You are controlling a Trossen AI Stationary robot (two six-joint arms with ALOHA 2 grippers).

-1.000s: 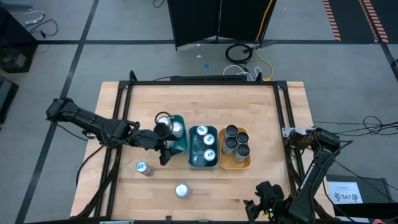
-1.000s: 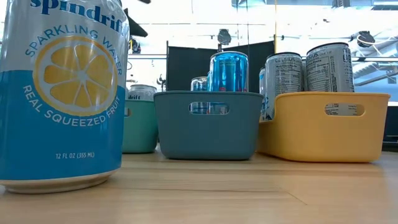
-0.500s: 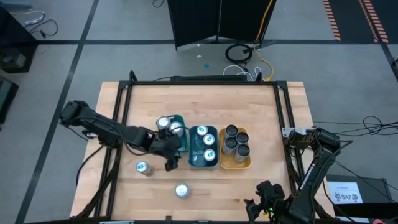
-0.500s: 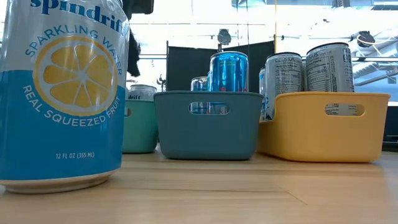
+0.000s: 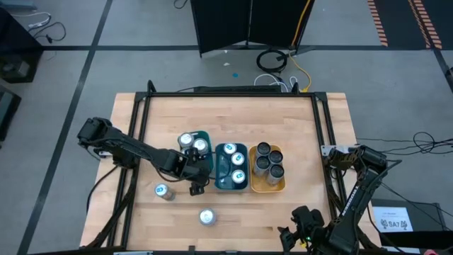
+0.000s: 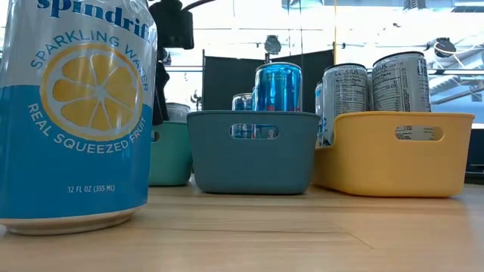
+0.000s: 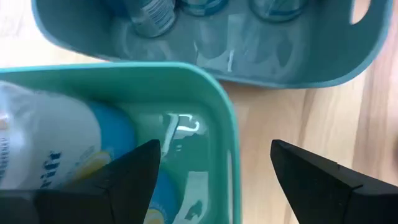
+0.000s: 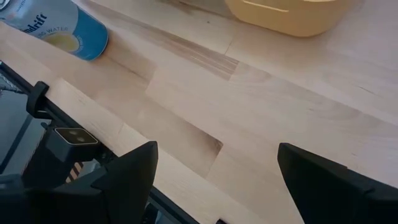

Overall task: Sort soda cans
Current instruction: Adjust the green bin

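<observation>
Nearest the low camera stands a blue and white aluminium soda can with a yellow lemon graphic (image 6: 76,113). Its label reads "spindrift", "SPARKLING WATER", "REAL SQUEEZED FRUIT" and "12 FL OZ (355 ML)". In the high view this can (image 5: 206,217) stands on the pale wooden table (image 5: 297,127) close to the near edge. A second silver-topped can (image 5: 163,191) stands alone on the table, to the left.

The right gripper (image 8: 214,186) waits at the near right corner of the table, fingers apart with nothing between them.

Behind the loose cans three rectangular plastic trays sit in a row, side by side. The mint-green tray (image 5: 205,164) on the left holds three silver-topped cans (image 5: 194,144); the left wrist view shows the "spindrift" style blue label on one of them (image 7: 56,149). The left gripper (image 5: 196,183) is over the near end of this tray, fingers apart and holding nothing.

The slate-blue tray (image 6: 253,151) in the middle holds three upright cans with blue-marked tops (image 5: 234,158); the tallest shows a glossy blue body (image 6: 278,87); its lettering is too small to read.

The yellow tray (image 6: 393,151) on the right holds four cans with dark grey tops (image 5: 268,159). One silver body reads "CELSIUS" (image 6: 345,91); another shows a nutrition panel (image 6: 401,81).
</observation>
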